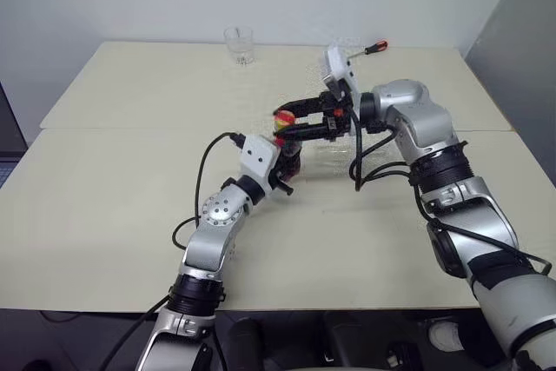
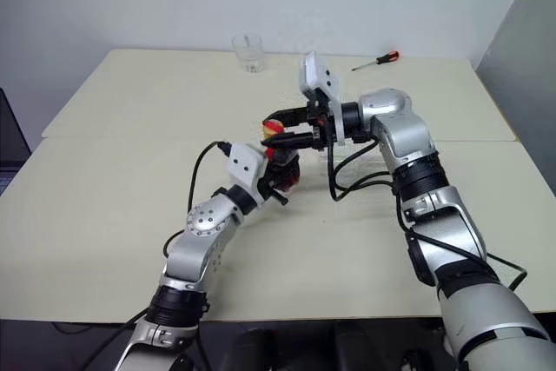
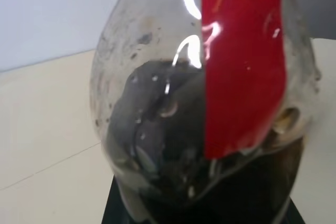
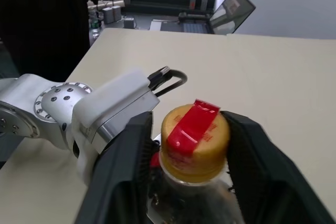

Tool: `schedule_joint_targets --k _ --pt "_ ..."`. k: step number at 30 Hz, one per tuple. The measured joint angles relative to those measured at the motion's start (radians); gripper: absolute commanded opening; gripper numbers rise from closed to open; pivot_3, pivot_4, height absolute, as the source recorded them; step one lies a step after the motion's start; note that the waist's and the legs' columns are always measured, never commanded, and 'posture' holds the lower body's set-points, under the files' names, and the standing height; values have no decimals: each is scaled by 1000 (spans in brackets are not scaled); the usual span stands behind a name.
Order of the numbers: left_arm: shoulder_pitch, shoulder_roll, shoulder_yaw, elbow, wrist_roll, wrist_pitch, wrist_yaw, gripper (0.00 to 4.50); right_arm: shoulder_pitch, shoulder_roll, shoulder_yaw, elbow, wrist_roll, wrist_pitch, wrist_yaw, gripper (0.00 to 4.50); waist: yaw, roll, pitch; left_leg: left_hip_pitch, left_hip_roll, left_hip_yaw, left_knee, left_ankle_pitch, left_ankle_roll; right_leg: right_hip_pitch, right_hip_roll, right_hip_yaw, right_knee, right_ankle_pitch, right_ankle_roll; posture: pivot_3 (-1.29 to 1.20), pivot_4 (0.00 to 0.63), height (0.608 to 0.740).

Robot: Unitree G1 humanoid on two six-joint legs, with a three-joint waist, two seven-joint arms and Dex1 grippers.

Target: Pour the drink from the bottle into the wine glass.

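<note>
Left claw pinching rounded clear plastic bottle, right claw spread around its yellow cap.

left end effector clamped, right end effector fingers spread

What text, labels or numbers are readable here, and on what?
No text can be read.
Red label strip over the yellow cap of the bottle: faint marks, too blurred to read.
Same strip running down the bottle's side: plain red, no lettering visible.
Tumbler and screwdriver: no markings visible.
</note>
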Motion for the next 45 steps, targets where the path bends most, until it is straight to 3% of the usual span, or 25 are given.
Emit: schedule_joint_targets --k 3,4,12,17,20,24,27,32,45 --pt "-3 -2 0 -2 -1 -4 -1 794 0 -24 -2 -50 2 38 2 4372 2 0 0 0 0 0 0 0 0 0 0 0 0 0 0 0 150 740" --pt "-5 -3 0 -2 -1 -7 -2 794 1 -31 -6 -62 2 48 1 4500 2 0 0 0 0 0 0 0 0 0 0 0 0 0 0 0 150 740" --pt "-21 -7 -3 -1 -2 -8 -3 794 42 -107 -76 -195 47 151 -45 4500 8 0 0 0 0 0 0 0 0 0 -1 0 0 0 0 0 150 740" --pt "-21 -8 -2 -1 -1 -9 -2 794 118 -138 -186 -358 97 290 -210 4500 10 0 0 0 0 0 0 0 0 0 -1 1 0 0 0 0 150 740" --pt "-21 -10 -2 -1 0 -9 0 794 156 -84 -232 -523 137 421 -391 4500 4 0 0 0 0 -1 0 0 0 0 0 2 1 0 0 0 150 740" --pt "-21 -23 -4 2 1 -9 2 794 197 82 -242 -778 185 629 -677 4500 -1 0 0 0 2 -2 0 0 0 0 1 2 2 0 0 0 150 740" --pt "-23 -30 -10 10 1 -9 2 793 203 145 -237 -862 177 722 -843 4500 1 0 0 0 1 -2 1 0 0 0 0 2 1 0 0 0 150 740" --pt "-34 -33 -7 41 1 -13 2 793 228 178 -194 -860 117 753 -1007 4500 0 0 0 -1 -1 0 2 0 0 0 -4 1 0 0 2 0 150 740" --pt "-45 -35 -9 48 4 -16 2 792 245 238 -125 -804 83 736 -1097 4500 -2 0 0 -2 0 -1 1 0 0 0 0 1 0 0 1 0 150 740"
